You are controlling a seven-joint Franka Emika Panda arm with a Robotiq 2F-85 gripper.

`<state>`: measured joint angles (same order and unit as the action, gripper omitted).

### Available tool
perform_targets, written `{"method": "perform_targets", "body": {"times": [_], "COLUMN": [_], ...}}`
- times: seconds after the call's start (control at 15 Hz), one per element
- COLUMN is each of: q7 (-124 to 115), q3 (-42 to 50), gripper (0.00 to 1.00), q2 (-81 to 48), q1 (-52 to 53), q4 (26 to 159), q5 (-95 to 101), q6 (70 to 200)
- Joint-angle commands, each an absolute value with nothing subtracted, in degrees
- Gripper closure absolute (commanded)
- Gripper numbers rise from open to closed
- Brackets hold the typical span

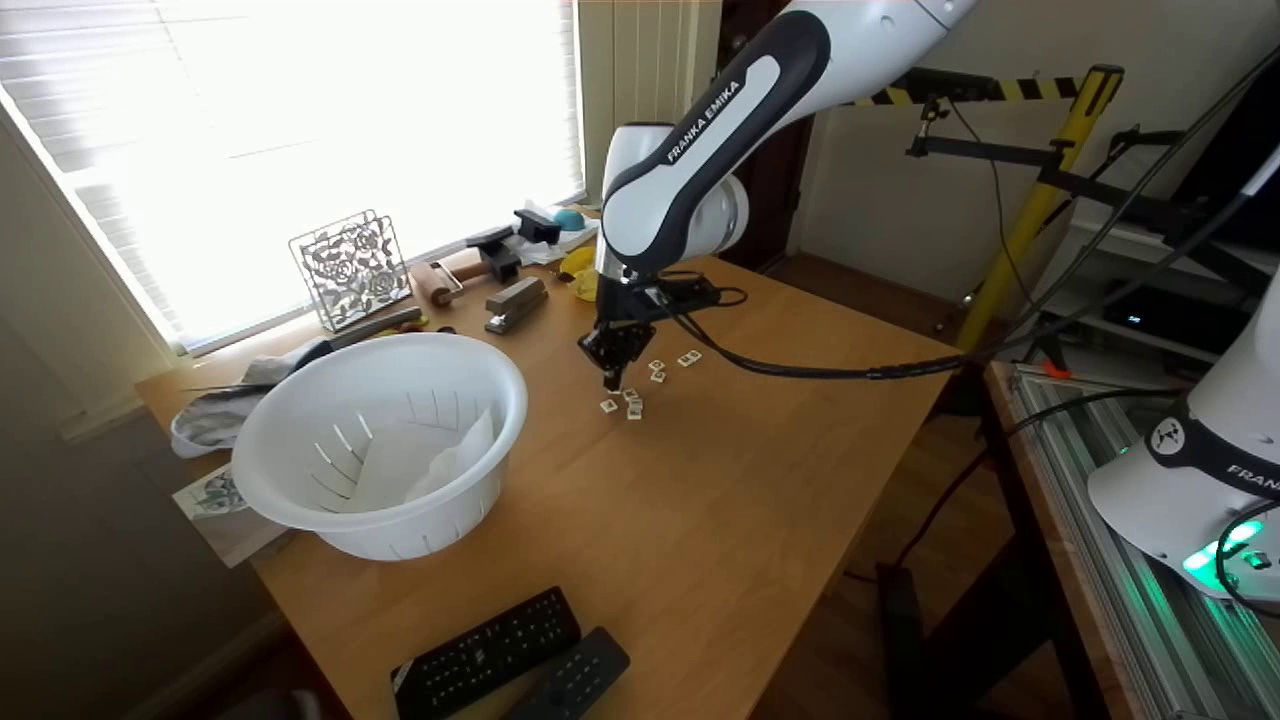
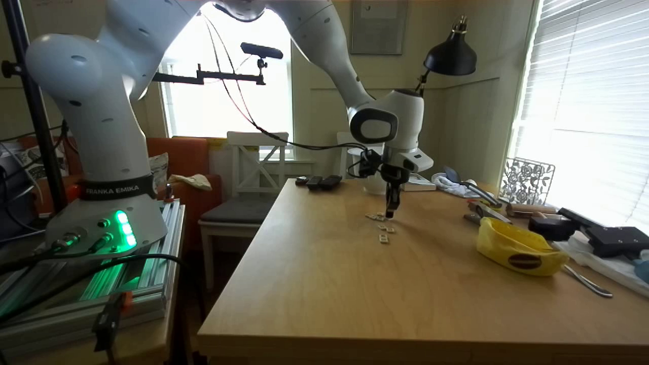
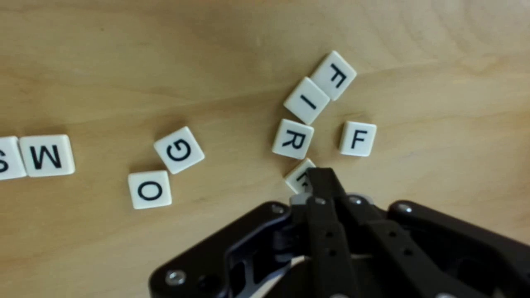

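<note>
My gripper (image 3: 327, 178) points down over the wooden table with its fingers pressed together and nothing seen between them. In the wrist view a white letter tile (image 3: 297, 178) is partly covered by the fingertips; whether they touch it cannot be told. From it a crooked row runs up: an R tile (image 3: 293, 139), an I tile (image 3: 307, 100) and an F tile (image 3: 338, 71). A second F tile (image 3: 358, 139) lies apart, right of the R. Further left are a G tile (image 3: 179, 150), an O tile (image 3: 150, 189), an M tile (image 3: 46, 155) and a cut-off S tile (image 3: 9, 158).
A white basket (image 1: 380, 440) stands on the table (image 1: 700, 480) near two black remotes (image 1: 490, 650). Along the window side are a stapler (image 1: 516, 304), a metal napkin holder (image 1: 350, 270), a rolling pin (image 2: 530, 210) and a yellow pouch (image 2: 517, 248).
</note>
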<state>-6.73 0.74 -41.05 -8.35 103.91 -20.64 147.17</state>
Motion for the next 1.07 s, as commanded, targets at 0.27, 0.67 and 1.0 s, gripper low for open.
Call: {"method": "perform_targets", "body": {"times": [0.27,0.67,1.0], "q7": [-5.2,-3.7,-3.5], "q3": [1.8,1.5,1.7], "gripper": [1.00,1.00,1.00], "q2": [-40.7,-40.3,-40.2], "q1": [-7.3,-7.4,-7.3], "q4": [107.5,108.4,108.9], "q5": [-16.1,-14.7,-14.4], "q6": [149.4,150.0,150.4]}}
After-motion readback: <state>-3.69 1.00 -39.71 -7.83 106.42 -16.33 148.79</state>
